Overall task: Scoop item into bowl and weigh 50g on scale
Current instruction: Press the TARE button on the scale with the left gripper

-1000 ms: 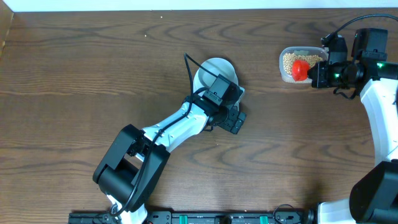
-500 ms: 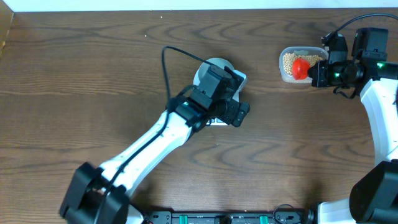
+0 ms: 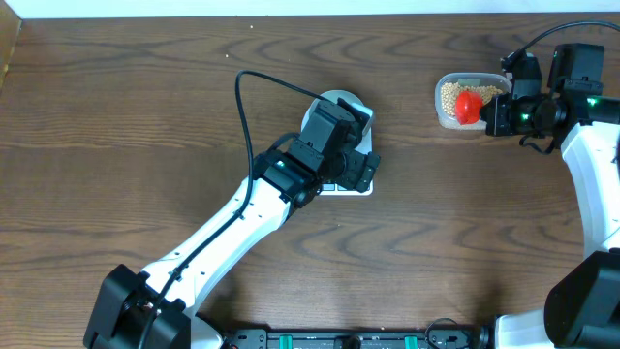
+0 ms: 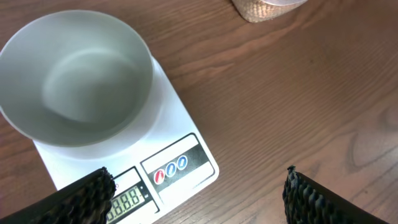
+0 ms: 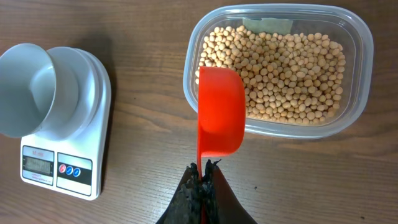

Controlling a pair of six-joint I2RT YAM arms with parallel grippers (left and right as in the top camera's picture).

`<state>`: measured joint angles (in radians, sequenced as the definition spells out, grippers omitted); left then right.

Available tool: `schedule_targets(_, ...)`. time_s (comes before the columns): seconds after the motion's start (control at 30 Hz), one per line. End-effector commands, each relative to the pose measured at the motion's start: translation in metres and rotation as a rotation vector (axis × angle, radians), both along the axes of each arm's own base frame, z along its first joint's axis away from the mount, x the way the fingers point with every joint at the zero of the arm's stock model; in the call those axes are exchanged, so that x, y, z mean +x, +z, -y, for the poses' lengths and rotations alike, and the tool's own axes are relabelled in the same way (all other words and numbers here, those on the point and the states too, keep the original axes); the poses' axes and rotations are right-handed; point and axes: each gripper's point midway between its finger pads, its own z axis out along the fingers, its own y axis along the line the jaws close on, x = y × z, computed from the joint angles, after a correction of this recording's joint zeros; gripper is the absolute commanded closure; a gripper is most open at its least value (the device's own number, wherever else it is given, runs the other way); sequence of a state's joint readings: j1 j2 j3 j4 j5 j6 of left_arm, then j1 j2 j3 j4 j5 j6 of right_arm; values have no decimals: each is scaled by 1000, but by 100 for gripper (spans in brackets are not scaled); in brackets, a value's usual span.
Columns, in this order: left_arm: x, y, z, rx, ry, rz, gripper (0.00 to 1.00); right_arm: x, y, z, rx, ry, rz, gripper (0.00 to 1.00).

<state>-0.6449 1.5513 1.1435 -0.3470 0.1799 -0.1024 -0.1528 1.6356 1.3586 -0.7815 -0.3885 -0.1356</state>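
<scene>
Your dark wood-grain surface (image 3: 145,97) ends at a pale strip along its far edge. Over the last second the left arm has lifted its hand. Its left hand (image 4: 196,199), spread wide and empty, now hangs above the scale (image 4: 180,165). The scale lies mid-surface, long axis far to near, display end nearest, with the empty bowl (image 4: 74,74) on it. At far right, the right hand (image 5: 202,186), unmoved, pinches the red scoop (image 5: 219,112) over the tub (image 5: 357,37) of beans (image 5: 292,68).

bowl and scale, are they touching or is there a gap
Touching. The left wrist view shows the bowl resting directly on the scale platform, with no gap visible under its base.
</scene>
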Motion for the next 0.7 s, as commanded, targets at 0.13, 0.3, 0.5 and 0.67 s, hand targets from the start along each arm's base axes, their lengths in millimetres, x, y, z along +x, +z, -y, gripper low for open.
schedule_targets(0.13, 4, 10, -3, -27, 55, -4, 12, 4, 5, -1, -4, 11, 15, 99)
schedule_targets(0.3, 3, 10, -4, -27, 60, -10, 12, 4, 4, -1, -4, 11, 14, 99)
schedule_targets(0.5, 2, 9, -4, -25, 60, -13, 12, 4, 5, -1, -3, 11, 15, 99)
schedule_targets(0.67, 2, 8, -5, -23, 60, -17, 12, 4, 5, -1, -3, 11, 15, 99)
